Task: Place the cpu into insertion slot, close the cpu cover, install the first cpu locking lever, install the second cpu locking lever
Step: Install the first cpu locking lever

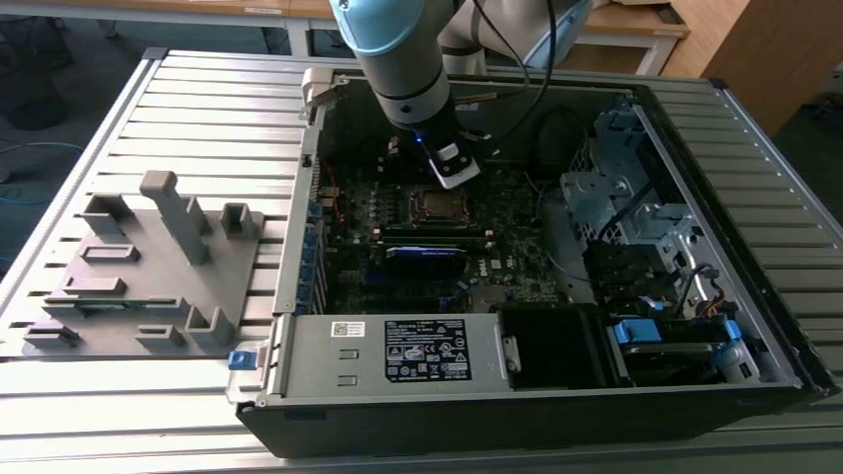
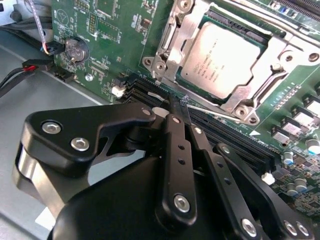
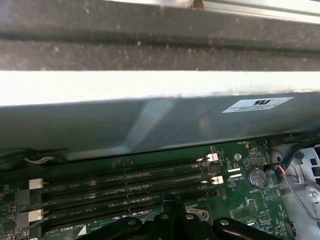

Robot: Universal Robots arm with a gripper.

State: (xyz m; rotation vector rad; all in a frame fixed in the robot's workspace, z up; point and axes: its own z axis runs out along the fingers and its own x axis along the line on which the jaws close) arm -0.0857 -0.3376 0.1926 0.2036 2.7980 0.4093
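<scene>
Black linkage of the gripper crowds the near part of the second wrist view and hides the board beneath it. Its fingers are drawn together, with their tips at the end of a thin silvery locking lever. Whether they pinch it cannot be made out. Just beyond, the cpu sits in the insertion slot under the closed cpu cover, which is partly cut off at the picture's edge.
</scene>
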